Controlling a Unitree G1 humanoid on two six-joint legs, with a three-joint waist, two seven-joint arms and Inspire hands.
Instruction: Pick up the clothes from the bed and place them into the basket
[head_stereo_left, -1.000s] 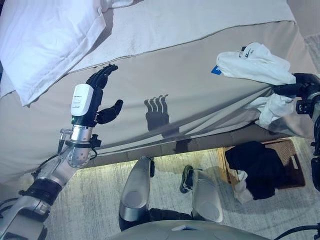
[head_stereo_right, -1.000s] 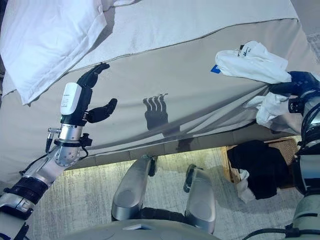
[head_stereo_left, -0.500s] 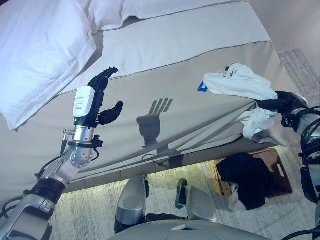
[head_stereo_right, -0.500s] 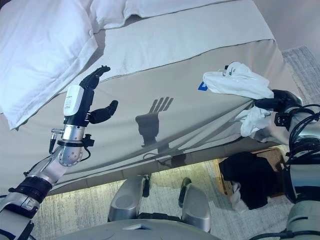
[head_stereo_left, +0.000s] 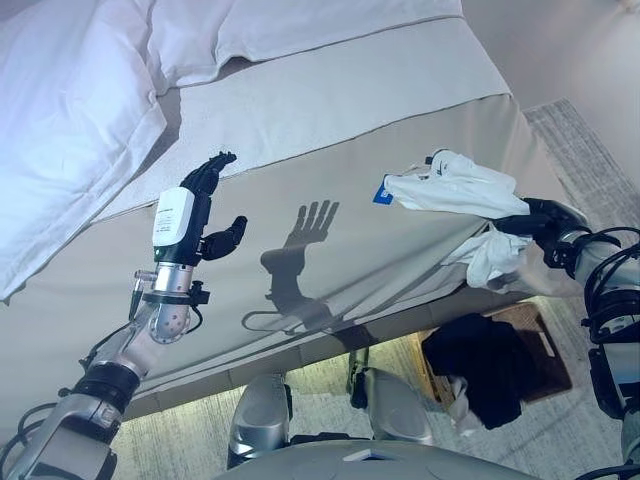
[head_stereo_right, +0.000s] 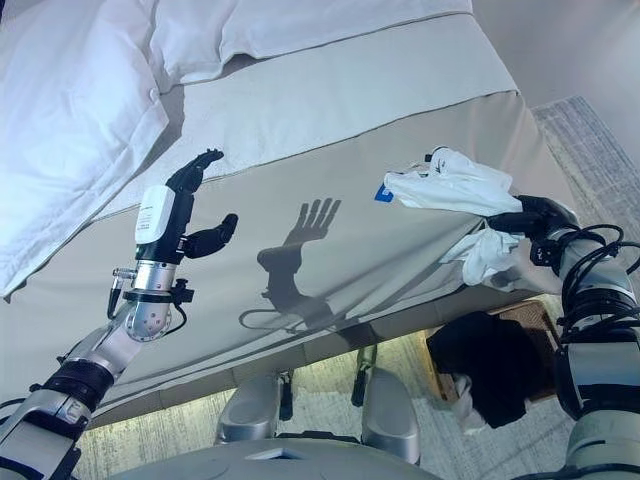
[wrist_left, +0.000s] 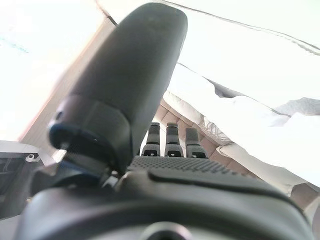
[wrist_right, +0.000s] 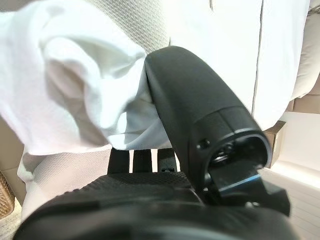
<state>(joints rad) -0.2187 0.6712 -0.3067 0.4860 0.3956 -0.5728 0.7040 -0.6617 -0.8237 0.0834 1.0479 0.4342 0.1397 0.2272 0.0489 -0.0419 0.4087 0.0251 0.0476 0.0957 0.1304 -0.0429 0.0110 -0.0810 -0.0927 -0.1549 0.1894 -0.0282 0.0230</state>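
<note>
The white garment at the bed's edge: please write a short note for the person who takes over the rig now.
Right hand: shut on the white garment, which lies at the bed's near right edge, part of it hanging over the side.
Left hand: open, raised over the bed, holding nothing.
Basket: on the floor below that edge; dark clothes already lie in it.
Done: dark clothes in, white garment gripped.
Left: lift the garment off the bed and drop it into the basket.
</note>
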